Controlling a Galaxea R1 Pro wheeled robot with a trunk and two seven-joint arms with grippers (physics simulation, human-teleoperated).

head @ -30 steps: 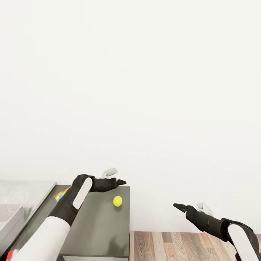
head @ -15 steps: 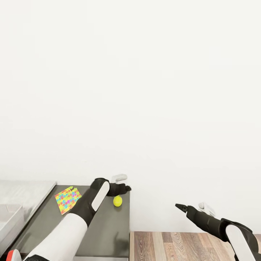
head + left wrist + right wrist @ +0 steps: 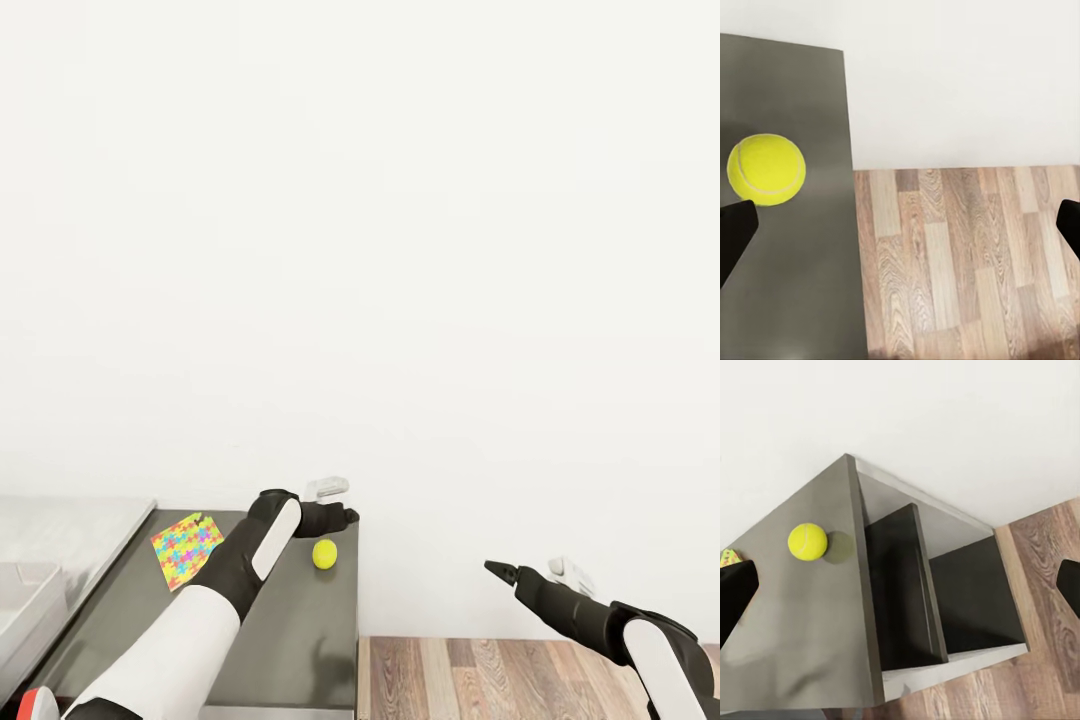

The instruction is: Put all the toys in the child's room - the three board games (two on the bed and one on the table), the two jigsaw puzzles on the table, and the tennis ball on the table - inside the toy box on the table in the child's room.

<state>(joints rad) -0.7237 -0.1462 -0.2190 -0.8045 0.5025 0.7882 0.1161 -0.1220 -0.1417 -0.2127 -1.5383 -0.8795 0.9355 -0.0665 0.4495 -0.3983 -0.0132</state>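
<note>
All views share the tennis ball (image 3: 324, 553) (image 3: 766, 169) (image 3: 808, 541) (left wrist nearest).

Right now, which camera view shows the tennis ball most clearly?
The left wrist view: the tennis ball appears large, its seam visible, on the dark cabinet near one fingertip of the left gripper. The right wrist view shows it smaller, with its shadow; the head view shows it small.

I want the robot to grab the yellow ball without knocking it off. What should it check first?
1. Left gripper open: ok, fingertips wide apart in the left wrist view.
2. Tennis ball resting on the dark cabinet: ok.
3. Ball centred between the fingers: not ok, it sits beside one fingertip.
4. Ball away from the cabinet's edge: not ok, fairly near it.
5. Gripper low enough to close on the ball: cannot tell.
</note>
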